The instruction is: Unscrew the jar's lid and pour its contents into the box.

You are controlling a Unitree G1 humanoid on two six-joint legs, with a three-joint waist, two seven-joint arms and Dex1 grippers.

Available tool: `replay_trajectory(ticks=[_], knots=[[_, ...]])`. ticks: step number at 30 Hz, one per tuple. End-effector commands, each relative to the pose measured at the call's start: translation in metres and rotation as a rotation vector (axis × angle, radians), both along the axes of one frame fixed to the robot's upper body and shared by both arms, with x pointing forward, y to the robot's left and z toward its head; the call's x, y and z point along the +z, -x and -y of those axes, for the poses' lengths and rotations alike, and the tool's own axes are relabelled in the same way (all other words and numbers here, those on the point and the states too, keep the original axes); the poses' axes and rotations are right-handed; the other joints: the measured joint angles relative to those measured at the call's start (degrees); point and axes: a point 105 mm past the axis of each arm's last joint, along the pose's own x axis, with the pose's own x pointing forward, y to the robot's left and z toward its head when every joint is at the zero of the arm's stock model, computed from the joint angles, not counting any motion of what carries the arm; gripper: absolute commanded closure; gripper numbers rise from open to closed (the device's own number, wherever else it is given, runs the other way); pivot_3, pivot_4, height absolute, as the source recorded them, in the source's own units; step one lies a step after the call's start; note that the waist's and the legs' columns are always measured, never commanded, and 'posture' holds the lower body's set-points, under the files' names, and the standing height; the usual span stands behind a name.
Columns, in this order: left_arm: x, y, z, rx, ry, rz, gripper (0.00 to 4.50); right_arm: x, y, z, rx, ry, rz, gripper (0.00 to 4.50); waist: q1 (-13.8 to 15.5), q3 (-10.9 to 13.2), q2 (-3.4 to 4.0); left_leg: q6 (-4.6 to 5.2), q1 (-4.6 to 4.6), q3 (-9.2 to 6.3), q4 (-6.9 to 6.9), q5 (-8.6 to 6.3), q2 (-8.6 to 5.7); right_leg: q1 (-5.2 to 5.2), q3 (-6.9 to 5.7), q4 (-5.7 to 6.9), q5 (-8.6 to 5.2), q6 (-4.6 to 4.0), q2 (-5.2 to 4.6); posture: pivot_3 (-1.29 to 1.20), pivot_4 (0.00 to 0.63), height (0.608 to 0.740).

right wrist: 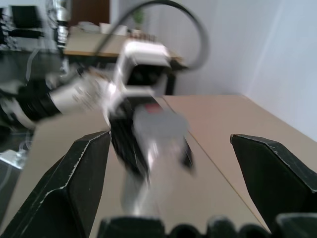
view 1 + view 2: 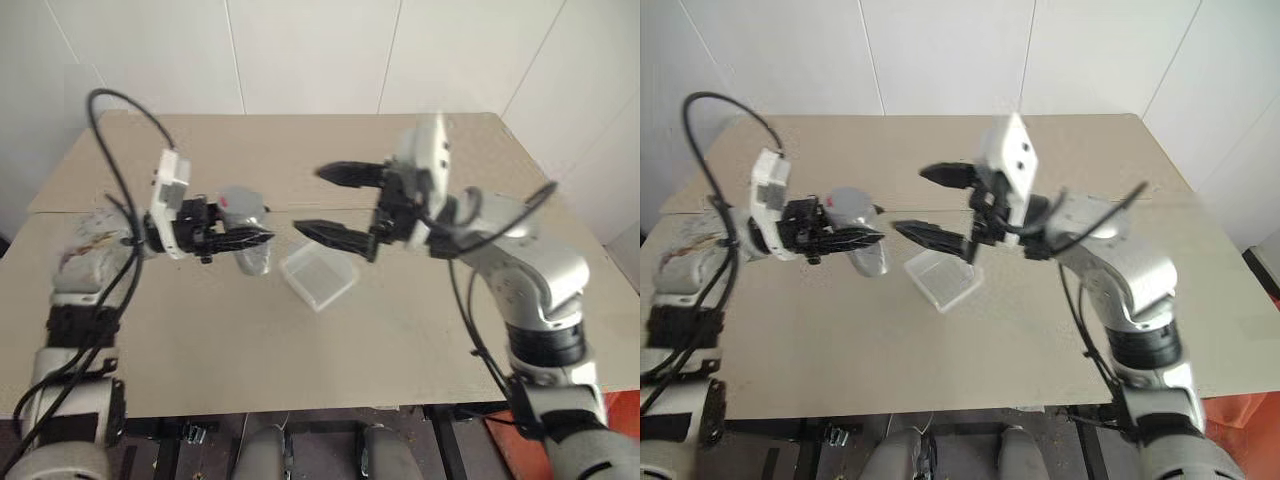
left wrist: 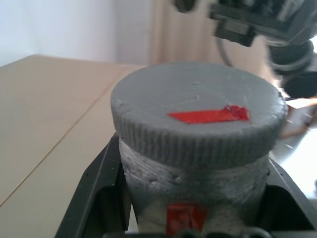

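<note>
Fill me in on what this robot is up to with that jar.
The left gripper holds the jar above the table, fingers clamped on either side of its body, and the grey lid is on. The right gripper faces it with fingers wide open, apart from the lid. The clear box sits on the table between them.

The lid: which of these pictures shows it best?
The left wrist view: the grey lid sits close up on the jar, its ribbed edge and red strip plain. In the eye views it is a small grey end of the jar in the left hand. In the right wrist view it is blurred.
</note>
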Motion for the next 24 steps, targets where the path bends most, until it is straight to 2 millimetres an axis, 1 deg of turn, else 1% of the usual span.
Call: replay_trajectory(ticks=[1,3,7,10,14,24], knots=[[0.006,-0.002,0.013,-0.070,-0.009,0.067,1.88,0.006,0.001,-0.009,-0.007,0.004,-0.006,0.00,-0.1,0.0,0.00,0.01,-0.03,0.02,0.01,-0.01,-0.01,0.00,0.00,-0.03,0.00,0.01,0.00,0.00,0.150,0.740],[0.007,-0.005,0.020,-0.089,-0.007,0.089,1.88,0.004,-0.002,-0.015,-0.029,0.023,-0.019,0.00,-0.3,0.0,0.00,0.01,-0.14,0.03,0.02,0.00,0.00,-0.12,0.02,-0.05,-0.01,0.02,0.00,0.00,0.150,0.740],[0.007,-0.009,0.026,-0.091,-0.016,0.122,1.88,-0.004,-0.011,-0.020,-0.092,0.061,-0.030,0.00,-0.5,0.0,0.00,-0.04,-0.44,0.02,0.07,0.04,0.00,-0.44,0.03,0.06,-0.01,0.02,0.01,0.00,0.150,0.740],[0.006,-0.010,0.027,-0.092,-0.035,0.145,1.88,-0.007,-0.014,-0.021,-0.118,0.074,-0.028,0.00,-0.8,0.0,0.00,-0.02,-0.44,-0.03,0.07,0.03,0.00,-0.46,0.07,0.08,-0.01,0.02,0.01,0.00,0.150,0.740],[0.009,-0.008,0.027,-0.099,-0.026,0.153,1.88,-0.007,-0.019,-0.020,-0.146,0.072,-0.028,0.00,-0.8,0.0,0.00,-0.02,-0.46,-0.21,0.07,0.03,0.01,-0.53,0.10,0.13,-0.01,0.03,0.01,0.00,0.150,0.740],[0.009,-0.006,0.026,-0.095,-0.041,0.165,1.88,-0.009,-0.021,-0.019,-0.137,0.080,-0.030,0.00,-0.8,0.0,0.00,-0.01,-0.46,-0.23,0.07,0.02,0.01,-0.55,0.11,0.14,-0.01,0.03,0.02,0.00,0.150,0.740]])
